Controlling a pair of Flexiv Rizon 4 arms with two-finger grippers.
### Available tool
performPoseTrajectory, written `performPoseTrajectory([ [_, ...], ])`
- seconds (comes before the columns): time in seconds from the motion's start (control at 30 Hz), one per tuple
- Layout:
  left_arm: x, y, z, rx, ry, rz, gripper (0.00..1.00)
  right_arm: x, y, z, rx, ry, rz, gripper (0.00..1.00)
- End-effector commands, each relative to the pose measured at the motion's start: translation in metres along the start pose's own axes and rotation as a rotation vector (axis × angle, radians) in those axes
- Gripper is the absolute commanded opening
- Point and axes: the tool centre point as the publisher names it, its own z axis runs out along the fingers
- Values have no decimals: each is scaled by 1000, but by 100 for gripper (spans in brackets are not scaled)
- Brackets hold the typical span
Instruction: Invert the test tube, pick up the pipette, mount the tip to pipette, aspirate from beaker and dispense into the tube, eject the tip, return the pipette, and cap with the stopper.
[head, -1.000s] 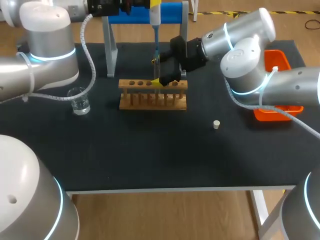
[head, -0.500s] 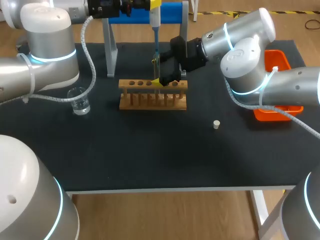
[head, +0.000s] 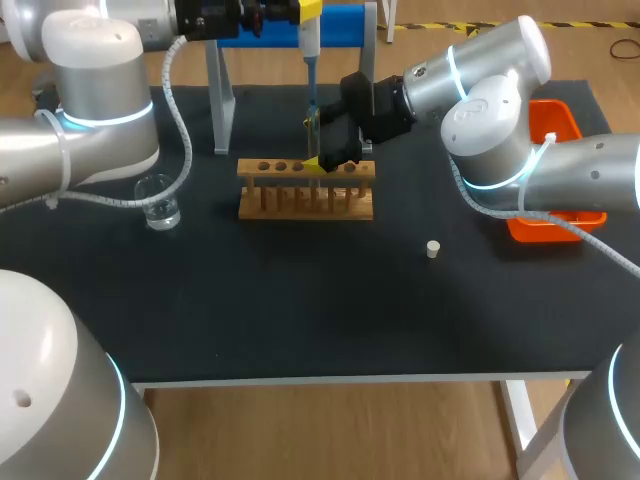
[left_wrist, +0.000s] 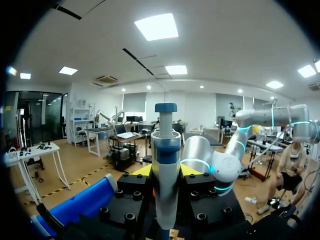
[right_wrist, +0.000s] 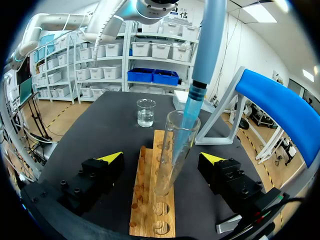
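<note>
Black surface (head: 300, 300) carries the rack (head: 305, 190); the test tube (right_wrist: 172, 150) stands there untouched between the wide-spread fingers of my right hand (right_wrist: 161, 159). My left hand (left_wrist: 165, 172) clamps the pipette (left_wrist: 166, 150), whose tip (right_wrist: 189, 115) is inside the tube. Sideways drift could topple the unheld glass

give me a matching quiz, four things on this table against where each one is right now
Things:
1 beaker
2 stopper
3 pipette tip
4 test tube

Places:
a lowered into the test tube's mouth
b lying alone, right of the wooden rack
c standing in the wooden rack
d left of the wooden rack, clear liquid inside

Pairs: 1-d, 2-b, 3-a, 4-c
</note>
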Motion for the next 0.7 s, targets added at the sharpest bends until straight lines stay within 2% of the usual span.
performPoseTrajectory([
  [0.03, 1, 1, 2, 5, -6, 3, 0, 0, 0, -1, 3, 1, 0, 100],
  [0.7, 4, 7, 2, 0, -16, 27, 0, 0, 0, -1, 3, 1, 0, 100],
])
